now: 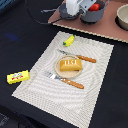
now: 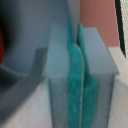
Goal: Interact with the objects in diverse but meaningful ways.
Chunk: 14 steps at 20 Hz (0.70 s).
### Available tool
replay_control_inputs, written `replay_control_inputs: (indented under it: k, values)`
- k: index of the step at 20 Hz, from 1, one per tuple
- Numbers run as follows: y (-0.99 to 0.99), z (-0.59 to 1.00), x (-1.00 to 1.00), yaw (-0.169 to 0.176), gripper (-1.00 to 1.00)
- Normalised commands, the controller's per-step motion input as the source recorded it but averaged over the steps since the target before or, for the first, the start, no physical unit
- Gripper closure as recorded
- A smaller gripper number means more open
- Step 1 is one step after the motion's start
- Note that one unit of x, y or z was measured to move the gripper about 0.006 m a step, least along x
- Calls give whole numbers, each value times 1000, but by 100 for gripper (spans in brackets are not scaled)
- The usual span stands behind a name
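The jaws stand narrow, pressed together: in the wrist view the two grey fingers (image 2: 60,55) pinch a pot's wall between their teal pads (image 2: 75,85). Behind them that view shows a blurred dark pot wall, a sliver of red at the edge, and pinkish board beyond.

In the exterior view the gripper (image 1: 73,9) hangs at the far edge of the scene, holding a grey-blue pot (image 1: 93,13) on the exterior view's right of it. The red tomato (image 1: 94,7) sits inside that pot, showing over the rim. The pot is held over a pinkish-brown board (image 1: 85,26) on the dark counter (image 1: 20,40). A second pot (image 1: 122,17), pale inside, stands on the same board well apart from the first, toward the exterior view's right and cut by the frame edge.

Nearer the camera than the first pot lies a striped placemat (image 1: 45,80). The banana (image 1: 69,40), yellow with a green tip, lies at the mat's far edge, the nearest of the mat's things to the pot. At the mat's middle a beige round plate (image 1: 56,69) carries the orange-yellow bread loaf (image 1: 70,65). A wooden-handled knife (image 1: 80,56) lies just beyond the plate, a wooden-handled fork (image 1: 64,80) just in front of it. The yellow red-labelled box (image 1: 17,76) lies on the bare counter off the mat, farthest from the pot, toward the exterior view's left.
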Motion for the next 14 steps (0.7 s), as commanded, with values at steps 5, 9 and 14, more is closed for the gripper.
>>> replay_control_inputs:
  k: [5, 9, 14]
  values:
    - [341, 0, 186, 14, 100]
    - [431, 0, 210, 20, 100]
    - [483, 0, 197, 25, 100]
